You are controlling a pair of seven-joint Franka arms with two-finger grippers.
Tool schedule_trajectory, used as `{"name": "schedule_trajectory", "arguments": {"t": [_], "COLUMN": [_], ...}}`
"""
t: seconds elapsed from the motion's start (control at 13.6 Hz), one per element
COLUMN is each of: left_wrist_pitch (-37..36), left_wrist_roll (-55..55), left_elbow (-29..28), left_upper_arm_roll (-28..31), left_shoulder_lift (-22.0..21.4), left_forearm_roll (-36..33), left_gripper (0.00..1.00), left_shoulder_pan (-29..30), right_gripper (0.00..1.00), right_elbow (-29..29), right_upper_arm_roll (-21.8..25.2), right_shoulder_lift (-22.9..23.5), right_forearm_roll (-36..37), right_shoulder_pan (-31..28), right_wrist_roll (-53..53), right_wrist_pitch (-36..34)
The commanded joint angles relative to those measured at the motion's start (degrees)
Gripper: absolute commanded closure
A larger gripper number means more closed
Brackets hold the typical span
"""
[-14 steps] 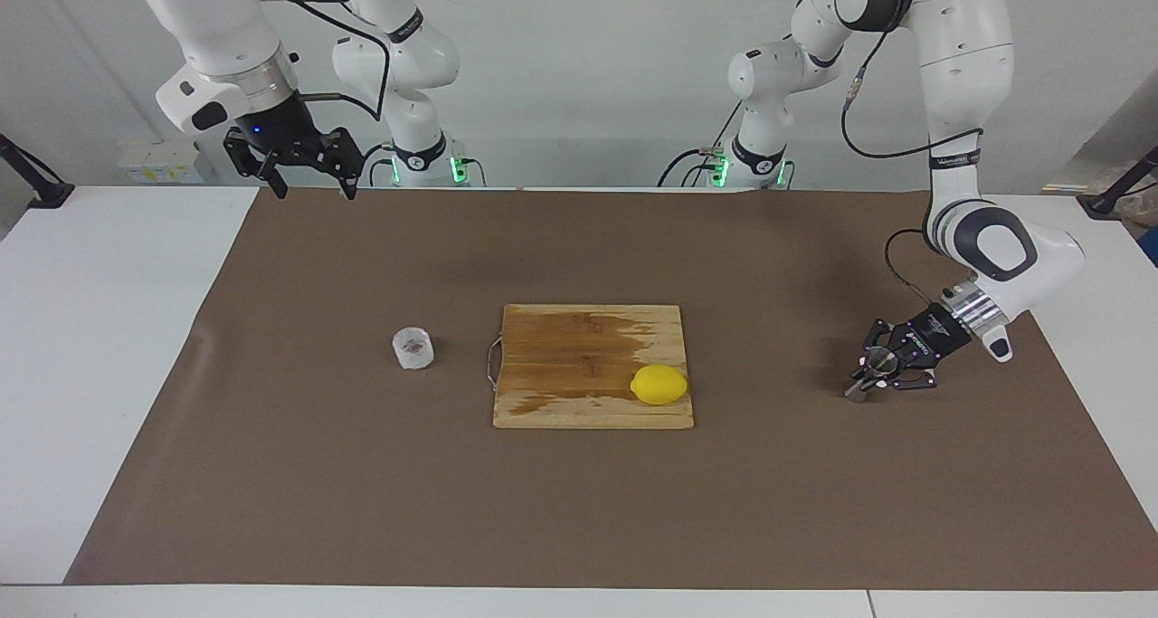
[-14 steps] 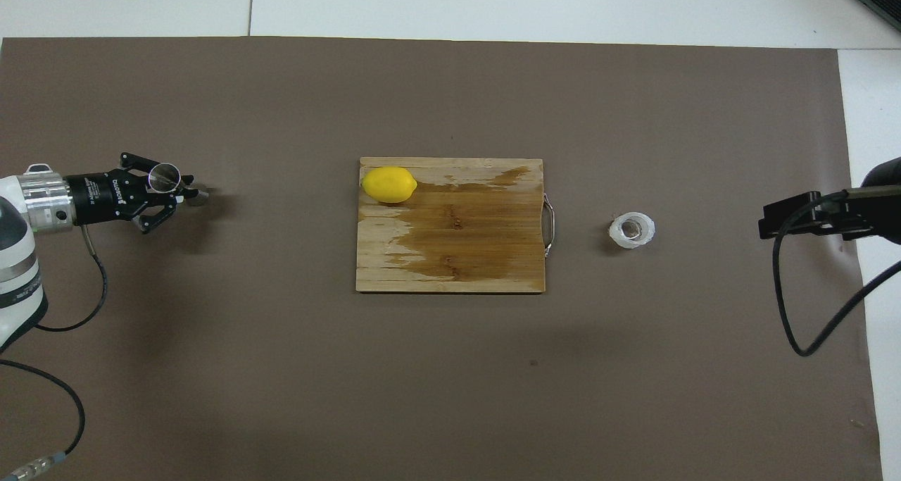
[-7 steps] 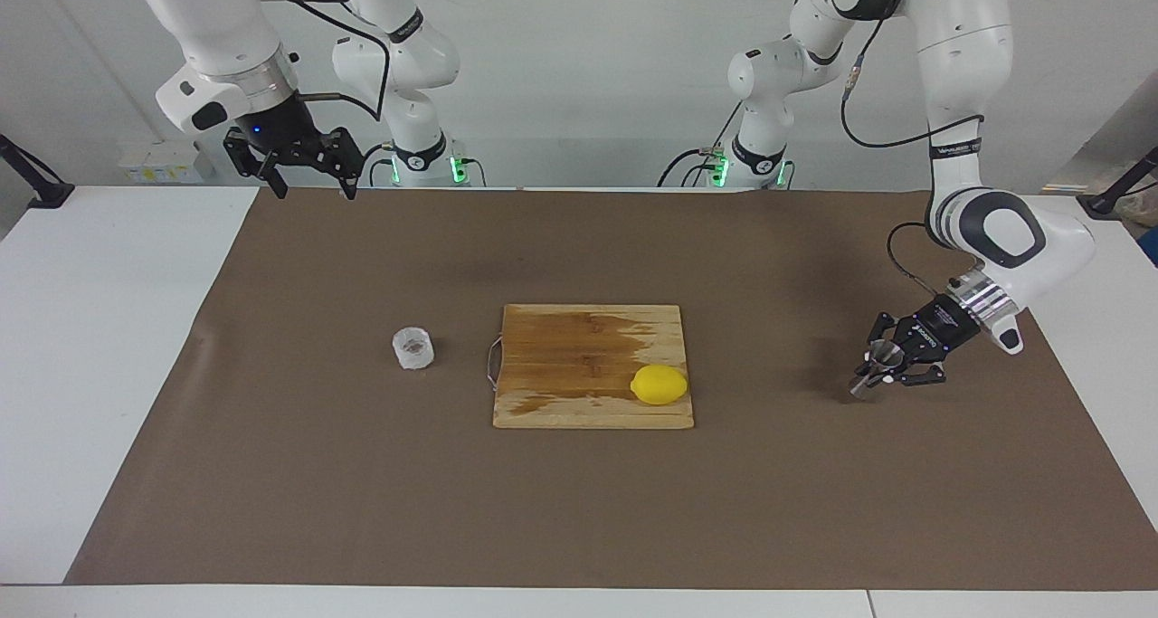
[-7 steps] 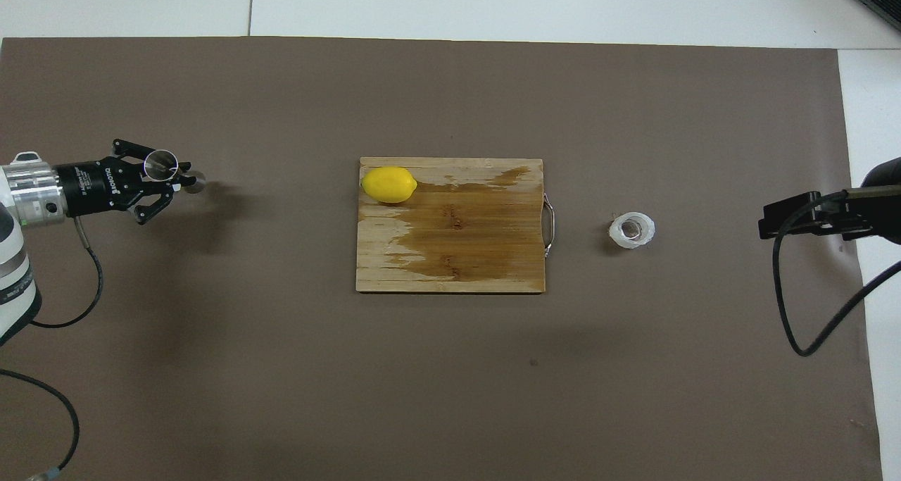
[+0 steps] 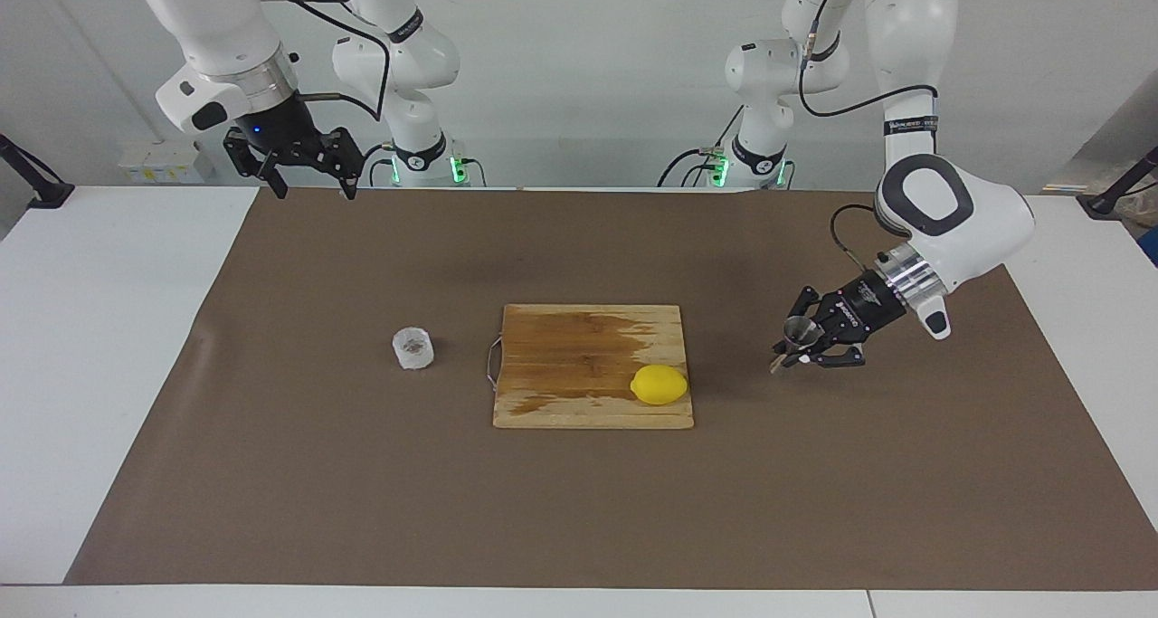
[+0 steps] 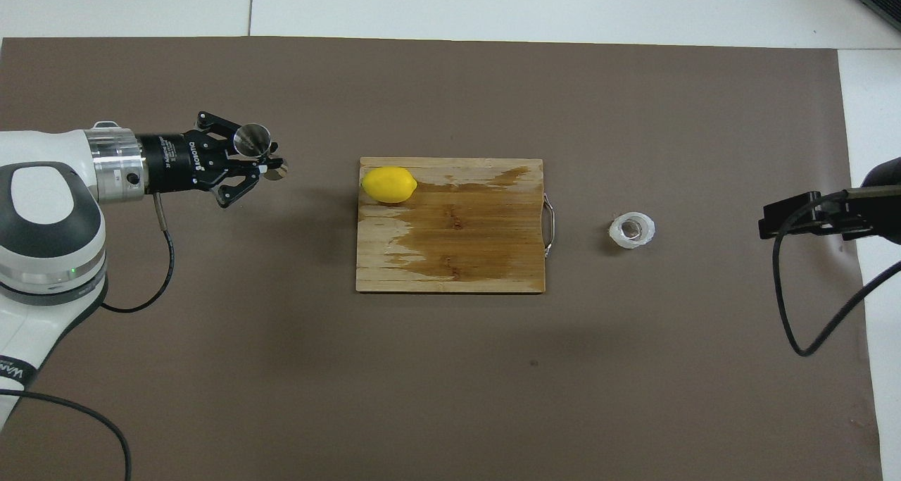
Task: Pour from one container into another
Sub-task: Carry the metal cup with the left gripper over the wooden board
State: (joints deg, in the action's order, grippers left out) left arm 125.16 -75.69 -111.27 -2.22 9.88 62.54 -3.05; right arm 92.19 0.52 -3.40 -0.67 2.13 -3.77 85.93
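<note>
In the facing view the left gripper (image 5: 789, 348) sits at the right of the frame, a little below mid-height, clamped on the steel jigger (image 5: 794, 337) and raised over the brown mat (image 5: 579, 509) between the cutting board (image 5: 579, 365) and the left arm's end of the table. The jigger leans, its open mouth turned up toward the camera. The overhead view shows the same grip at the left of the frame: the left gripper (image 6: 271, 167) reaches in sideways, the jigger (image 6: 255, 141) shows a round bright mouth, and its lower cone pokes out past the fingertips. Only the facing view shows that the jigger is clear of the mat, with a shadow under it.

The clear plastic cup (image 5: 413, 347) stands on the mat left of centre in the facing view, just beside the board's wire handle end; in the overhead view the cup (image 6: 631, 229) lies right of centre, and there its brownish contents show through the open top.

The right gripper (image 5: 310, 184) hangs at the upper left of the facing view with its fingers spread wide and holding nothing, over the mat's edge nearest the robots; that arm waits. The overhead view shows only a dark part of it and a cable at the right edge.

A lemon (image 5: 659, 385) lies on the board's corner, in the lower right of the board in the facing view and the upper left in the overhead view (image 6: 388, 184).
</note>
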Motion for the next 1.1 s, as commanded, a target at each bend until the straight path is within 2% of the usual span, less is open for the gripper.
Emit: {"name": "schedule_trajectory", "arguments": {"t": [0.0, 0.22, 0.37, 0.59, 0.81, 1.03], "left_wrist_pitch": [3.41, 7.36, 13.23, 18.16, 25.29, 30.72], "left_wrist_roll": [-5.94, -10.61, -13.33, -13.35, -13.08, -9.94], "left_elbow": [-1.32, -0.26, -0.26, -1.05, -3.25, -2.9], "left_upper_arm_roll": [0.81, 0.73, 0.73, 0.73, 0.64, 0.64], "left_shoulder_lift": [-4.07, -4.69, -4.61, -4.52, -4.08, -1.19], "left_forearm_roll": [1.71, 2.76, 2.85, 2.94, 7.5, 15.31], "left_gripper": [1.0, 1.0, 1.0, 1.0, 1.0, 1.0], "left_shoulder_pan": [-5.37, -11.95, -16.44, -21.27, -25.85, -29.89], "right_gripper": [0.0, 0.0, 0.0, 0.0, 0.0, 0.0], "right_elbow": [-0.08, -0.08, -0.17, -0.08, -0.08, -0.08], "right_upper_arm_roll": [-0.44, -0.44, -0.44, -0.44, -0.44, -0.44], "right_shoulder_lift": [-0.29, -0.29, -0.29, -0.29, -0.29, -0.29], "right_forearm_roll": [-1.09, -1.09, -1.09, -1.09, -1.09, -1.09], "right_shoulder_pan": [-0.73, -0.73, -0.73, -0.73, -0.73, -0.73], "right_wrist_roll": [-1.07, -1.07, -1.07, -1.07, -1.07, -1.07], "right_wrist_pitch": [-0.15, -0.15, -0.15, -0.15, -0.15, -0.15]}}
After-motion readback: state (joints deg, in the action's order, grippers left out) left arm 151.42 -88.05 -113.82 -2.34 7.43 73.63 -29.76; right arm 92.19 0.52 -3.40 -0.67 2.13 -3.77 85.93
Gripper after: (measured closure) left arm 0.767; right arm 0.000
